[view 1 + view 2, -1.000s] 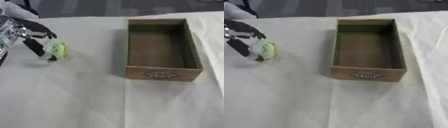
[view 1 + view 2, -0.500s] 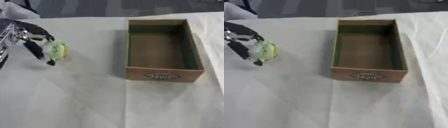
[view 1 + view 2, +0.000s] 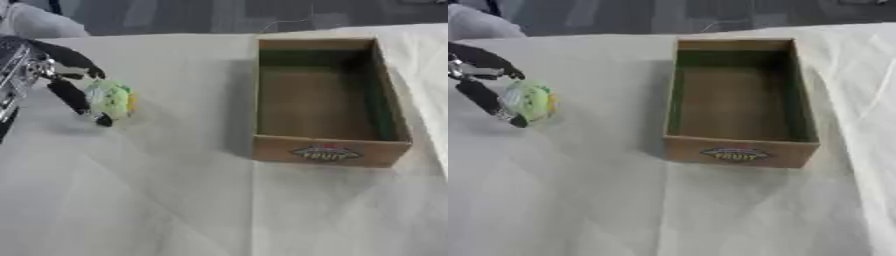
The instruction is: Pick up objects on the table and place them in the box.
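Observation:
A small round object (image 3: 110, 99), pale green with a yellow-orange patch, sits at the left of the white-clothed table (image 3: 175, 200). My left hand (image 3: 61, 75) comes in from the left edge, with its black fingers (image 3: 74, 97) curled around the object from above and below. An open cardboard box (image 3: 325, 100) with a green inside and a "FRUIT" label on its front wall stands right of centre, empty. The right hand shows in neither view.
The cloth runs wrinkled across the front. A dark floor and a pale rounded shape (image 3: 35, 22) lie beyond the table's far edge at the upper left.
The left hand with the green object has barely shifted; its fingers are no more closed round the object than before. The box has not moved.

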